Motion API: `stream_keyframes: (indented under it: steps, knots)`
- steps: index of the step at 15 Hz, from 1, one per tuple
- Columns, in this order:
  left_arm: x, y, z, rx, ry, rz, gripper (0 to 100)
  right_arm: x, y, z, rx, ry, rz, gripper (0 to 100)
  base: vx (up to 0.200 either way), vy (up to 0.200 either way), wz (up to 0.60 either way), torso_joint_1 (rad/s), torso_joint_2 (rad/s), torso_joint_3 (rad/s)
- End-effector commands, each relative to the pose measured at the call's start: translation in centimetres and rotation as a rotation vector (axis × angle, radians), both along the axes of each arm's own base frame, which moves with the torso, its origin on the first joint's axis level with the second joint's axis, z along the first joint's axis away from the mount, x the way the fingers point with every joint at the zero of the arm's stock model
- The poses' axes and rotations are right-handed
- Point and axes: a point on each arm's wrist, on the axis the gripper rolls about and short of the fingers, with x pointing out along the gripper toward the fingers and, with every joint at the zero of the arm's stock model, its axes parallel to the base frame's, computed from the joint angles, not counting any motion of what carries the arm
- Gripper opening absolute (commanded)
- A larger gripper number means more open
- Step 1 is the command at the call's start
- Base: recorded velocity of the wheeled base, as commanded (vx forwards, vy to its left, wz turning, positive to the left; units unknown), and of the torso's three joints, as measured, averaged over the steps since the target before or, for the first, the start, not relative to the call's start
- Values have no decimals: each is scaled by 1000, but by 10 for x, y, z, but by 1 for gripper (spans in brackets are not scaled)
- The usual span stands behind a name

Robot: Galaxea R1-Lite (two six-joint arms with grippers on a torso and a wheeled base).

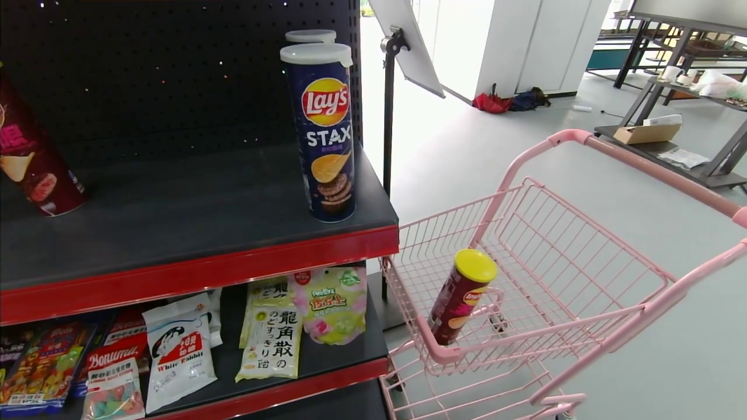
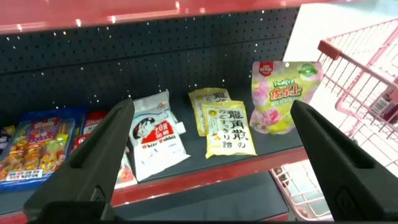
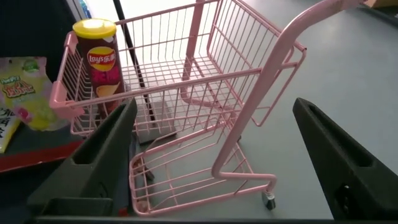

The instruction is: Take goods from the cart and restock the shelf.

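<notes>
A pink shopping cart (image 1: 642, 166) stands right of the shelf. One maroon chips can with a yellow lid (image 1: 461, 294) leans in its front corner. On the upper shelf board (image 1: 192, 204) a dark blue chips can (image 1: 324, 134) stands upright near the right edge, with another white-lidded can (image 1: 310, 36) behind it. A maroon can (image 1: 29, 157) stands at the far left. My left gripper (image 2: 211, 106) is open, level with the lower shelf's snack bags. My right gripper (image 3: 214, 104) is open in front of the cart (image 3: 186, 79), with the maroon can (image 3: 98, 62) beyond one finger.
Snack bags fill the lower shelf: a white bag (image 2: 155, 140), yellow bags (image 2: 229, 127) and a pink-green bag (image 1: 332, 306). A black stand pole (image 1: 387, 116) rises between shelf and cart. Tables (image 1: 688, 116) stand at the far right. Open grey floor lies around the cart.
</notes>
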Motion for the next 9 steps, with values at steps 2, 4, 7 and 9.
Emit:
stream_keyframes:
  steps: [2, 4, 7, 9]
  knots:
    - [0, 0, 0, 0, 0, -2, 100, 1, 0, 1, -3, 12, 0, 100, 0, 0, 0, -90, 295, 202]
    - [0, 0, 0, 0, 0, -2, 100, 0, 0, 0, -5, -2, 1, 100, 0, 0, 0, -29, 100, 68]
    - [0, 0, 0, 0, 0, -2, 100, 32, 1, 145, 103, -45, 86, 100, 0, 0, 0, 0, 0, 0]
    - [0, 0, 0, 0, 0, -1, 100, 87, 11, 171, 104, 101, 252, 100, 0, 0, 0, 0, 0, 0]
